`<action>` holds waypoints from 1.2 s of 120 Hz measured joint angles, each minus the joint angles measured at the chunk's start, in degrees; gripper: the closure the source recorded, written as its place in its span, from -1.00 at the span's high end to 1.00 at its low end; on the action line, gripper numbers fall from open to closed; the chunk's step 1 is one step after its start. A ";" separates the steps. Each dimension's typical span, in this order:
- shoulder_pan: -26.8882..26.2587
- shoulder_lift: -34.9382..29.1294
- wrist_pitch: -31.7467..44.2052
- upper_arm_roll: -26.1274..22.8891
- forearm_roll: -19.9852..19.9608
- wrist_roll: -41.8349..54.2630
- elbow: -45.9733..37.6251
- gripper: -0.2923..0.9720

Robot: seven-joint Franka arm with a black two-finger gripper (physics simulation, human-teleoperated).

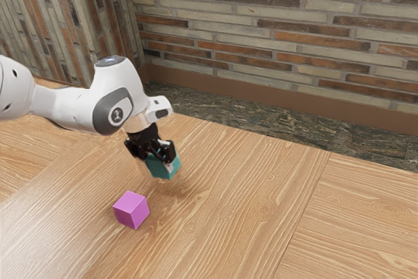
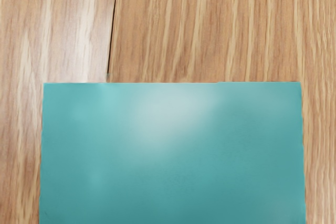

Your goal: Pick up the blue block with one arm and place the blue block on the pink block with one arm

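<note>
Exterior view, step: carry phase, as I judge it. The blue block [image 1: 165,166] is picked up and not yet over the pink block [image 1: 130,210].
Exterior view, end effector: the end effector [image 1: 159,156] is clenched on the blue block, with 1 black finger on each of 2 opposite sides, at the tip of the white arm [image 1: 65,106].
Exterior view, blue block place: held in the air just above the tabletop [image 1: 261,213], with a faint shadow under it. It is near the pink block but apart from it.
Exterior view, pink block place: alone on the tabletop, toward the exterior view's left of the held block and nearer the camera.
Exterior view, next move: probably a short shift over the pink block, squaring the 2 blocks' faces, a gentle descent until they touch, then release. An off-centre drop could tip or nudge the pink block.
Exterior view, blue block look: teal rather than pure blue, cube-like, tilted in the grasp.
Wrist view, blue block look: a flat, plain teal face [image 2: 173,156] with a soft pale sheen and straight edges, right under the hand.
Wrist view, surroundings: wood grain beyond the block, with 1 dark seam [image 2: 112,30] between boards.
</note>
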 joint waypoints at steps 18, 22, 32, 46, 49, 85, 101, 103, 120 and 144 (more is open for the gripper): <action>1.04 5.95 -5.06 -0.02 0.09 0.56 -5.63 0.05; 0.79 6.69 -5.77 -0.02 0.14 1.02 -6.18 0.04; -0.31 8.41 -7.05 -0.06 1.29 2.34 -7.30 0.04; -0.20 11.71 -6.75 -0.10 2.46 3.93 -11.28 0.04; 0.08 11.96 -6.05 -0.08 2.69 4.19 -12.13 0.05; 0.94 12.97 2.70 -0.16 7.89 2.64 -13.95 0.05; -0.66 13.66 5.24 -0.34 7.88 0.57 -16.51 0.05; -1.01 14.09 5.38 -0.35 7.57 0.20 -16.69 0.05; -1.72 16.35 4.89 -0.39 2.82 -2.60 -17.11 0.05; -1.17 17.12 4.22 -0.15 -0.80 -5.48 -18.90 0.05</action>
